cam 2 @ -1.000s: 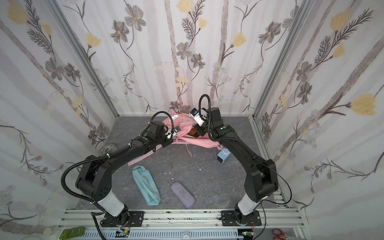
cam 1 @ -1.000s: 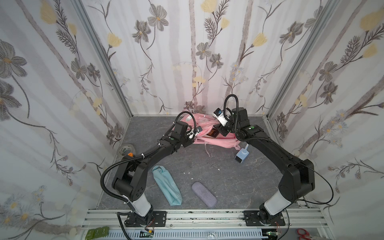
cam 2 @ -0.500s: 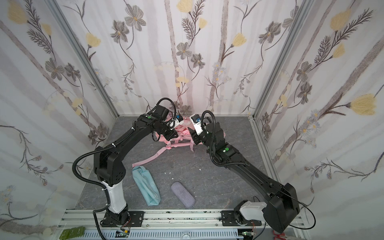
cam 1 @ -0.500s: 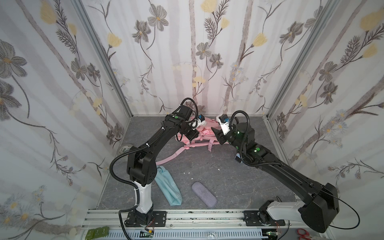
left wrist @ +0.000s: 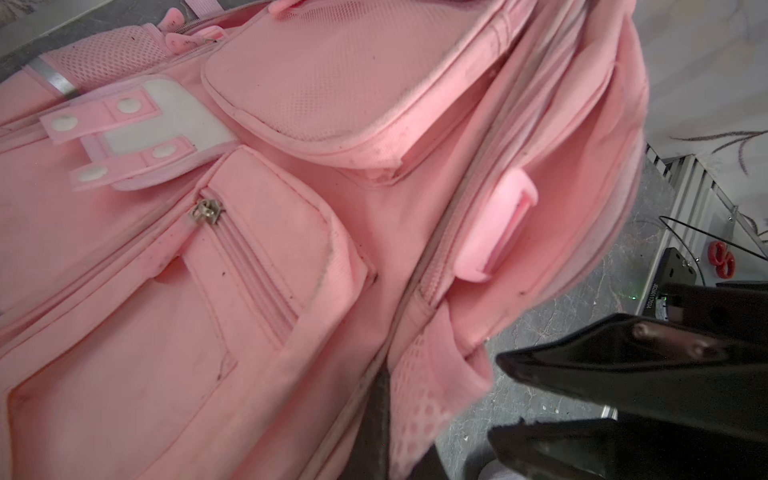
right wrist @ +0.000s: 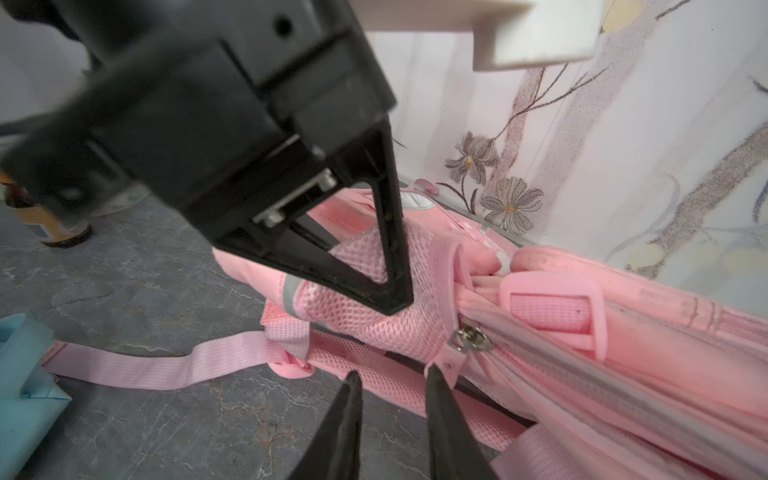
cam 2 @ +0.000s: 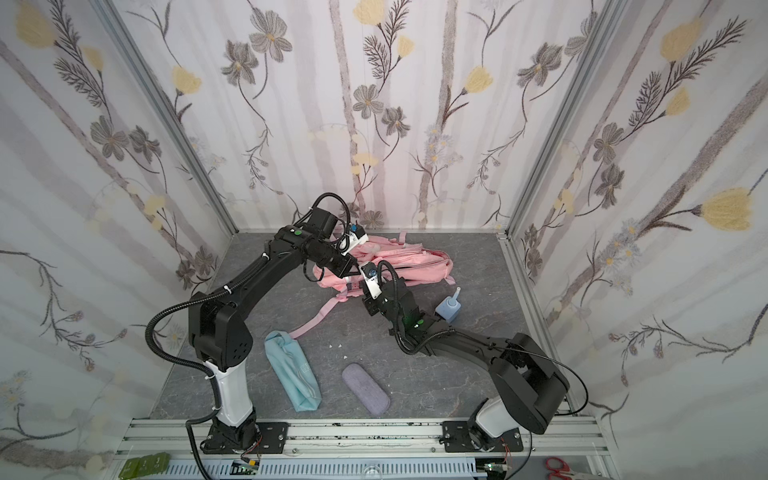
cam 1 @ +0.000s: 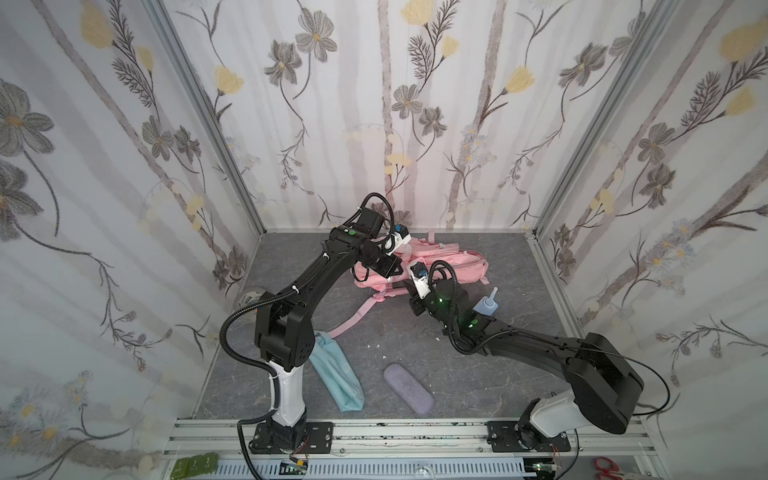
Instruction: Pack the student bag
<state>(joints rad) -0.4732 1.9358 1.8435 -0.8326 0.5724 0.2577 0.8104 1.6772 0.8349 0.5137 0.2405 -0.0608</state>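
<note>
The student bag [cam 1: 446, 264] [cam 2: 409, 266], a large pink backpack, lies at the back of the table against the wall. My left gripper [cam 1: 395, 271] [right wrist: 395, 301] is shut on the bag's pink mesh side. In the left wrist view the bag [left wrist: 270, 208] fills the frame, with its front pockets and a white patch. My right gripper [right wrist: 392, 374] [cam 1: 409, 291] hovers low at the bag's near edge. Its jaws stand a small gap apart with nothing between them. A metal zip slider [right wrist: 467, 336] with a pink pull tab sits just beside one fingertip [right wrist: 432, 372].
A pink strap [cam 1: 357, 318] trails toward the front left. A light-teal pouch [cam 1: 336, 374] and a purple case [cam 1: 408, 387] lie near the front. A blue bottle [cam 1: 486, 305] stands just behind my right forearm. A tape roll [cam 1: 249, 298] sits by the left wall.
My right gripper has drawn back toward the front and left, down to the bag's near edge, and its jaws have narrowed. The left gripper has kept its hold on the bag.
</note>
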